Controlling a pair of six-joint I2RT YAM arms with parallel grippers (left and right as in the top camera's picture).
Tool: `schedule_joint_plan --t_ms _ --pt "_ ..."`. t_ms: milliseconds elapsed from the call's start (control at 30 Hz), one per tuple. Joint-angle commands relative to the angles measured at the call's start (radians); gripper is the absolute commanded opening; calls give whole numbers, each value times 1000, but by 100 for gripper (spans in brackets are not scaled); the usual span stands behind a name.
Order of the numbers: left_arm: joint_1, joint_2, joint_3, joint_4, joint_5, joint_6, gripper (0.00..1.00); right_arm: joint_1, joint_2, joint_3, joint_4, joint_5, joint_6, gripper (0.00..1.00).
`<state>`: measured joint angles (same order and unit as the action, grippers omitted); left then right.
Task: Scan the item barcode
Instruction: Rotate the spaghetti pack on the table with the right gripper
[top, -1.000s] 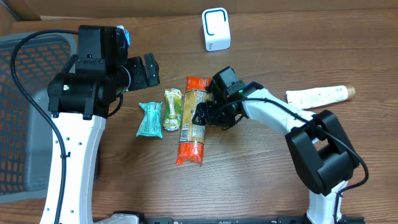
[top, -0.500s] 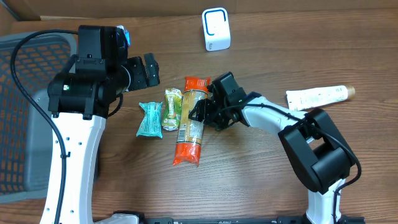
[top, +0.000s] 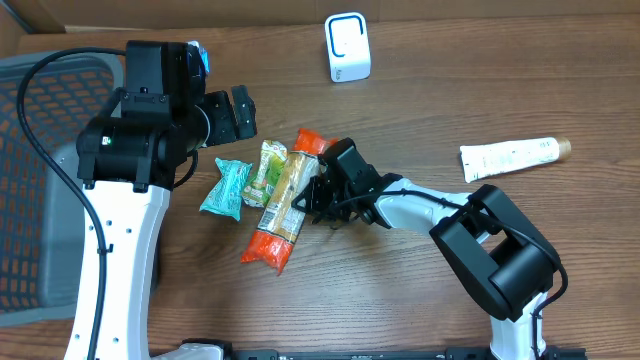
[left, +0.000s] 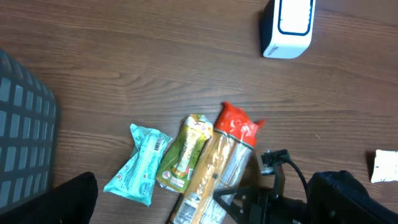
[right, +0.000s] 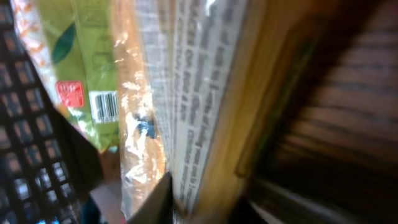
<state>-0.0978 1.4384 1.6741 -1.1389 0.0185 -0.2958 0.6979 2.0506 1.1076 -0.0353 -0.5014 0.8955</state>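
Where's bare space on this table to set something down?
Bare wood: between the scanner and the tube, and in front of the long orange packet. Crowded around that packet, at the right end effector.

Blurred up close in the right wrist view: fine print on the long orange packet (right: 186, 93), unreadable. Hidden at its right edge: right gripper (top: 314, 198) fingertips, grip unclear. Cut off, far left of it: grey basket (top: 40, 200).

Below me spreads a brown wood-grain tabletop (top: 390, 310), its boards running side to side under even, soft light. A pale tan cardboard panel (top: 450, 8) lines its far edge. At my left sits a grey plastic mesh basket (top: 22, 200).
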Motion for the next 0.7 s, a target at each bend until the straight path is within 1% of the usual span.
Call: schedule_joint_plan --t_ms 0,67,133,300,400,500,600,667 --pt "-2 2 10 -2 7 11 100 -6 70 -46 -20 -15 -9 4" --pt "-2 2 10 -2 7 11 100 -34 55 -46 -34 -45 -21 4" --pt "-2 2 10 -2 7 11 100 -68 29 -46 -64 -78 -66 4" --pt "-2 2 10 -2 7 11 100 -179 -89 -44 -232 -140 -248 4" --pt "-2 2 10 -2 7 11 99 -248 -177 -6 -437 -144 -391 4" --pt "-2 2 10 -2 7 11 100 -290 -225 60 -634 -110 -496 4" --pt "-2 2 10 -2 7 11 100 -296 -237 180 -883 42 -568 4" --pt "-2 2 10 -2 7 11 100 -276 -237 253 -1007 164 -584 4"
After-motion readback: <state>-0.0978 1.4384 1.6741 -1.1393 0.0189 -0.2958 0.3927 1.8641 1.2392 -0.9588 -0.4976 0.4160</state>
